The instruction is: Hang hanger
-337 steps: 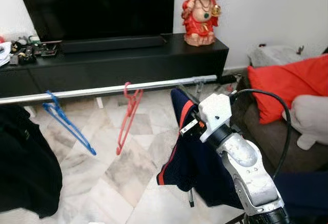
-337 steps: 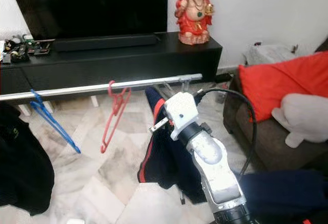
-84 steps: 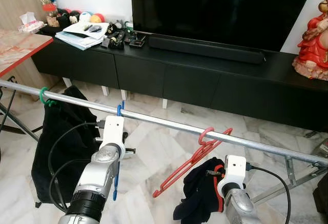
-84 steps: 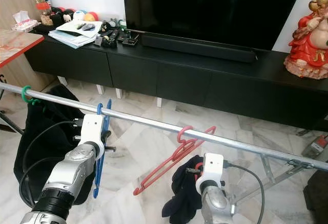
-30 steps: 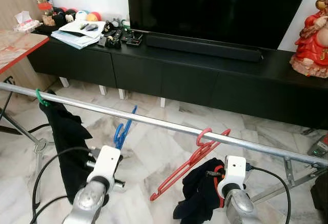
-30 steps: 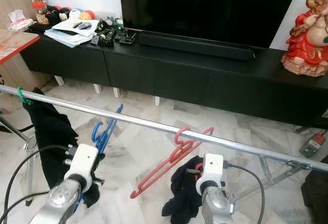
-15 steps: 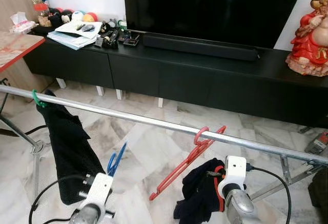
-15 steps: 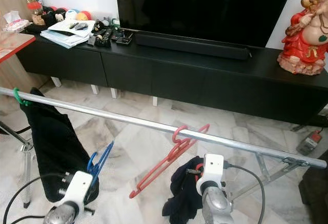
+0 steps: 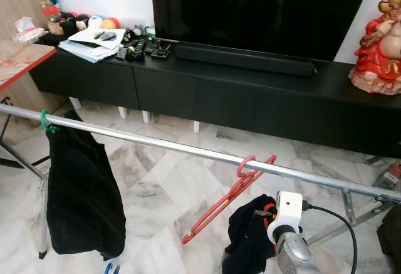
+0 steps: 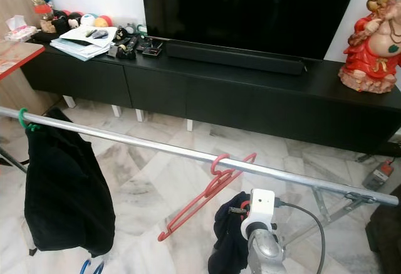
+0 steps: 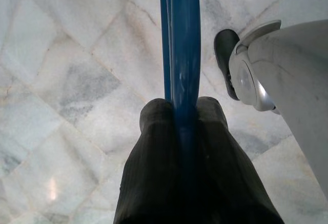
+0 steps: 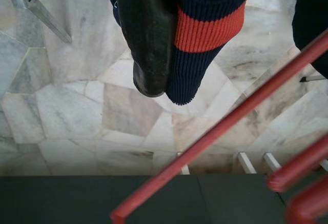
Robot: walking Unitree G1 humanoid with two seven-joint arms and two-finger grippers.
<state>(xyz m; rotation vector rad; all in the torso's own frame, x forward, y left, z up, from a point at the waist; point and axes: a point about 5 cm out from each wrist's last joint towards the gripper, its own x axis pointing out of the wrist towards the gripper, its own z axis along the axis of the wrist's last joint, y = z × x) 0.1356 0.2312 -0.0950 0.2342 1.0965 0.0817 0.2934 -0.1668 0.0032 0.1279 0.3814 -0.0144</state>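
Observation:
A silver rail (image 9: 188,150) crosses the room in front of me. A red hanger (image 9: 233,189) hangs on it, tilted. In the left wrist view my left gripper (image 11: 182,107) is shut on a blue hanger (image 11: 179,39), held low over the marble floor; its tip (image 10: 91,266) peeks in at the bottom of the head view. My right wrist (image 9: 286,214) sits below the rail beside the red hanger. My right gripper (image 12: 166,80) is shut on a navy garment with a red stripe (image 12: 207,26), which hides one finger.
A black garment (image 9: 81,192) hangs from a green hook (image 9: 45,121) at the rail's left end. Behind the rail stands a long black TV cabinet (image 9: 250,92) with a red figurine (image 9: 376,42). The rail's stand leg (image 9: 351,214) is at the right. My own foot (image 11: 256,65) is near the blue hanger.
My left arm has moved with the blue hanger to below the head view's bottom edge. The black garment now hangs straight. The right arm has moved down.

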